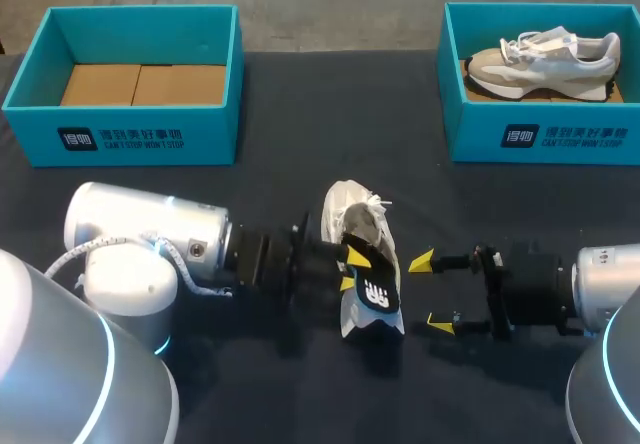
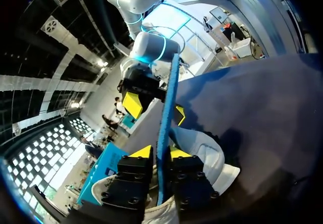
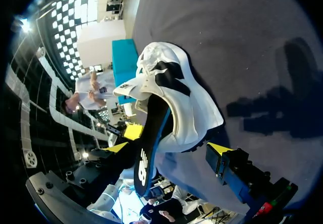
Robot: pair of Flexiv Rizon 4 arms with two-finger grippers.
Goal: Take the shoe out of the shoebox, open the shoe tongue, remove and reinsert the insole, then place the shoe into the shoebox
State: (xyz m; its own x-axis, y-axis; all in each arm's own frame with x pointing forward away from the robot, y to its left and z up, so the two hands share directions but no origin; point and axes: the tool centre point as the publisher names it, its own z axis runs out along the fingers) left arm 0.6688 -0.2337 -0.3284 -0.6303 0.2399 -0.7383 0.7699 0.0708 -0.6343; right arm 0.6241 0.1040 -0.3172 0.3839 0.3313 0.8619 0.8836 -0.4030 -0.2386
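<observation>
My left fingers [image 1: 357, 256] were clenched on the dark foam insole [image 1: 378, 299], holding it edge-on at the opening of the white mesh sneaker [image 1: 350, 219]. The sneaker lay mid-way on the black desk [image 1: 340, 114]. My right fingers [image 1: 420, 261] stood released at its 3 o'clock, probably to steady it.

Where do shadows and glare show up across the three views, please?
Head view: the white-and-grey sneaker throws a shadow onto the dark cloth-covered table, and the left arm's silver casing shows glare; right wrist view: shadow patches beside the sneaker; left wrist view: shadow hugs the sneaker.
</observation>
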